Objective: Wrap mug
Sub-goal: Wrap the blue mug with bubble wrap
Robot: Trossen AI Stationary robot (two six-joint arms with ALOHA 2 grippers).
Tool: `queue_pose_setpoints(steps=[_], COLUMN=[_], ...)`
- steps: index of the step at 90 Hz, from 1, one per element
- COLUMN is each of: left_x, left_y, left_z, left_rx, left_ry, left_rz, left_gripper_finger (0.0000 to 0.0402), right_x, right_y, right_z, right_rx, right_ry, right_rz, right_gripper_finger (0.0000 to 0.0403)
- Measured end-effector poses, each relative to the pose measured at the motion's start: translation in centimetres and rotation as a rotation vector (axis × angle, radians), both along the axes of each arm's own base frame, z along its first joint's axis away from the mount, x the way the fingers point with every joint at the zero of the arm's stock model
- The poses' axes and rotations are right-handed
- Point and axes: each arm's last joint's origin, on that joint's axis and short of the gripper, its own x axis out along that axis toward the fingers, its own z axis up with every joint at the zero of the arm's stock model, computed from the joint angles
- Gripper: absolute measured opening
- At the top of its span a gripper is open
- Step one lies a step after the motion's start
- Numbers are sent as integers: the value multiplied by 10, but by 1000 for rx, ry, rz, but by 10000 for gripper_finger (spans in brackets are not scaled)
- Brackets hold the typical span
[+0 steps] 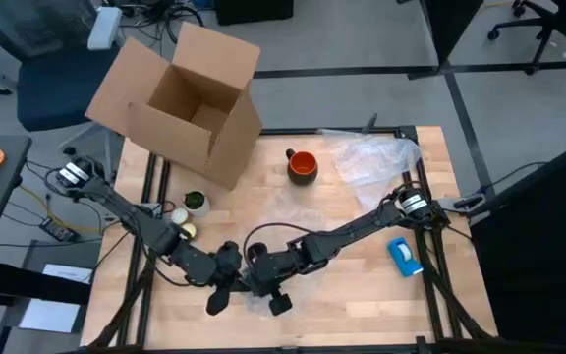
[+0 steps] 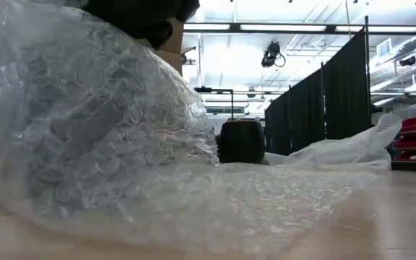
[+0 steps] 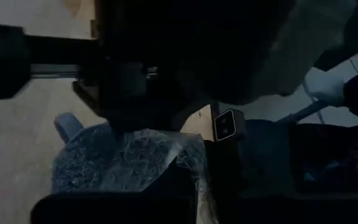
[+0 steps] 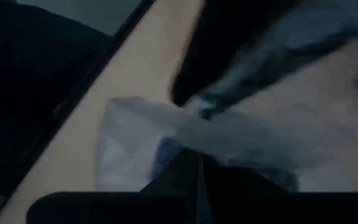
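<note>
The orange-red mug (image 1: 302, 165) stands upright on the wooden table (image 1: 362, 295), far of centre; in the low view the mug (image 2: 241, 141) shows dark behind the wrap. A clear sheet of bubble wrap (image 2: 100, 123) lies in front of it, its near part raised in a tall hump. My left gripper (image 1: 226, 287) and my right gripper (image 1: 269, 293) sit close together at the table's near edge, each shut on the bubble wrap's near part. My left gripper holds a bunched part of the bubble wrap (image 3: 132, 163) between its fingers; how many layers, I cannot tell. That part is raised off the table. My right gripper pinches a gathered edge of the bubble wrap (image 4: 194, 140) between its two fingers. The wrap spreads out beyond the fingertips, lifted above the table.
An open cardboard box (image 1: 185, 98) lies tipped at the far left. Two small jars (image 1: 194, 203) stand near it. A crumpled clear plastic sheet (image 1: 376, 157) lies at the far right and a blue tape dispenser (image 1: 404, 255) at the right.
</note>
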Motion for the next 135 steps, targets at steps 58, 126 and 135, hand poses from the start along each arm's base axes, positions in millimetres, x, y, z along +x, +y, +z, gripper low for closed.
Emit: queue_pose_setpoints(steps=[58, 126, 135], left_x=[10, 10, 10], left_y=[-3, -3, -3], left_z=[-20, -23, -28], left_rx=[92, 108, 126], left_ry=[39, 53, 79], left_rz=[6, 11, 11], left_gripper_finger=[0, 0, 0], right_x=[-2, -6, -9], right_y=[5, 6, 6], right_z=[3, 15, 27], right_rx=[12, 21, -23], right_ry=[25, 98, 130], right_rz=[10, -2, -31], right_gripper_finger=[0, 0, 0])
